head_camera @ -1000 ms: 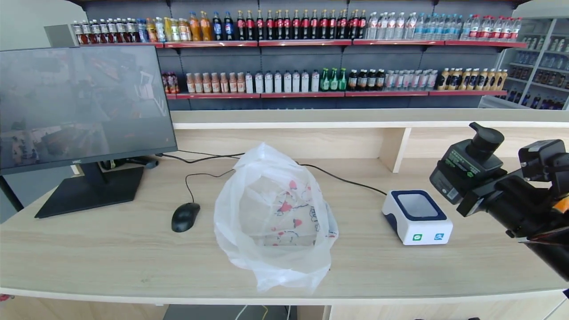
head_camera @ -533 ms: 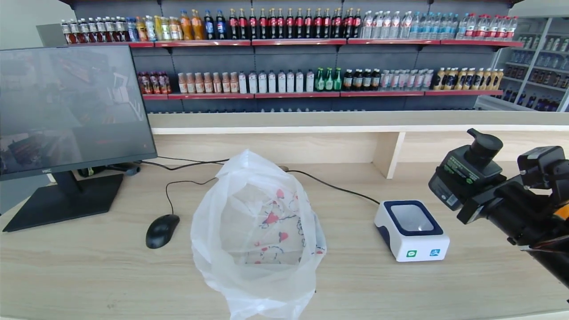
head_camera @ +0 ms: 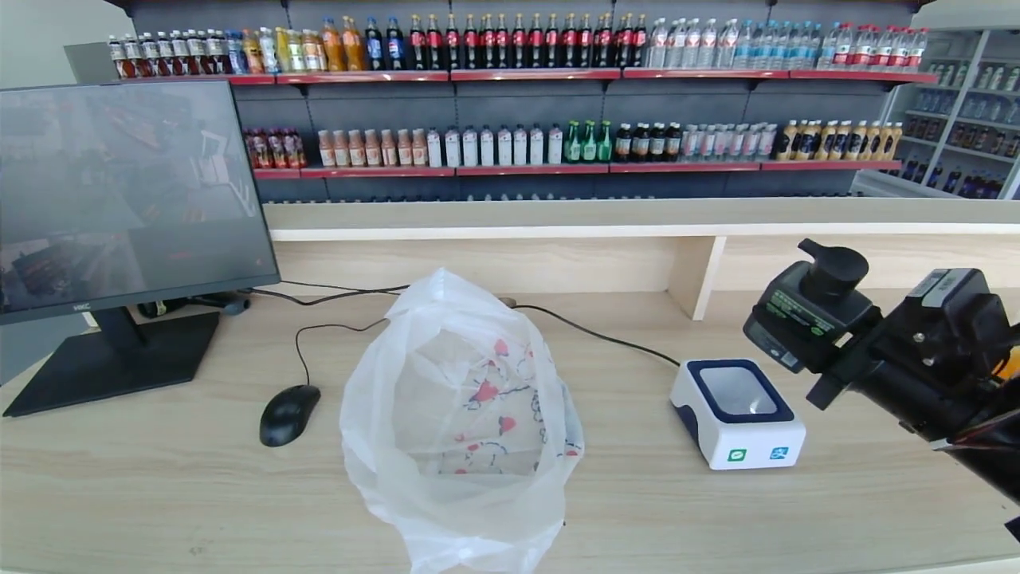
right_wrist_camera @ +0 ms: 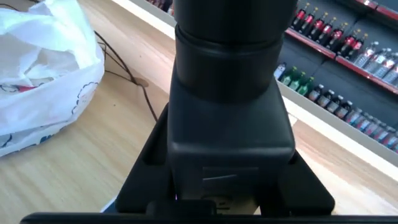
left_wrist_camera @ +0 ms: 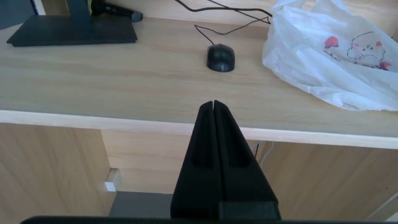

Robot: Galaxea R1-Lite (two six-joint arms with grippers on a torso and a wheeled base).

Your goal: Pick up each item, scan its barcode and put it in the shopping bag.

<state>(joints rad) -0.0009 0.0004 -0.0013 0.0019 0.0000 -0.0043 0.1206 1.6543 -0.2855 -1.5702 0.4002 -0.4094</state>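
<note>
Overhead, grips black, round-capped, green-labelled bottle [head_camera: 801, 319] in right hand [head_camera: 841, 355] at scanner's [head_camera: 737, 414] two o'clock; closer in, shows left hand [left_wrist_camera: 214, 109] pressed together, empty, off the surface's [left_wrist_camera: 93, 81] near edge.

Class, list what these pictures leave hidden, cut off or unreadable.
- Contents of the shopping bag: head view, cloudy plastic veils them.
- Label print on the black bottle: head view, too small.
- Fingertips of the right gripper: right wrist view, bottle covers them.
- Left side of the monitor: cut by head view's edge.
</note>
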